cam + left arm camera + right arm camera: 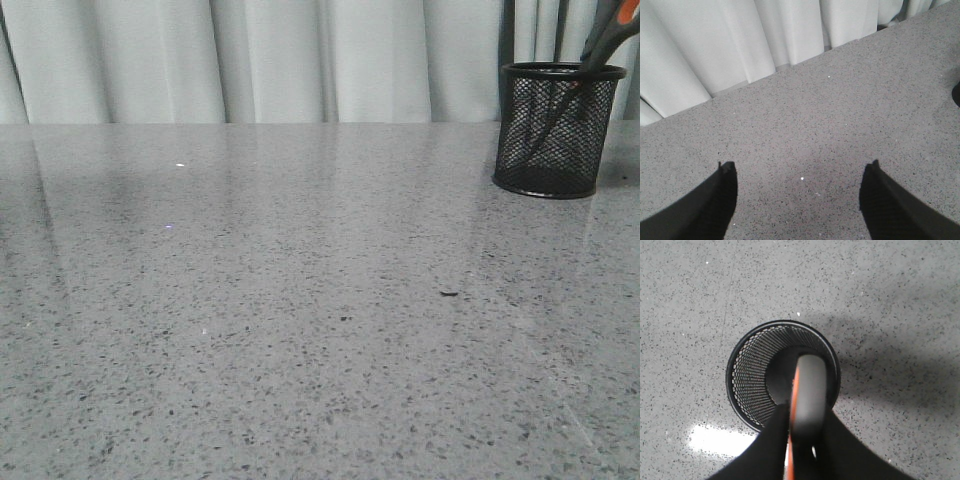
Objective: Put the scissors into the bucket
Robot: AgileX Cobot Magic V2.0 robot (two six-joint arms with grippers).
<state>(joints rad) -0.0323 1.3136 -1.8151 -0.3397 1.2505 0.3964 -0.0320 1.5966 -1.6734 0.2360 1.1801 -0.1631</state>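
Left gripper black, tapered fingers, textured inner pads; right gripper black, smooth

The bucket was placed on the table, far right, before the curtain. The scissors were set inside it, handles protruding upward.

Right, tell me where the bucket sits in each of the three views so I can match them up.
Front view: bucket stands far right at the back of the table, near the curtain, scissors poking out.
Left wrist view: only a dark sliver at the right edge, possibly the bucket.
Right wrist view: centre, seen from above, right tool holding the scissors inside.
Shared landmark: the speckled grey table.
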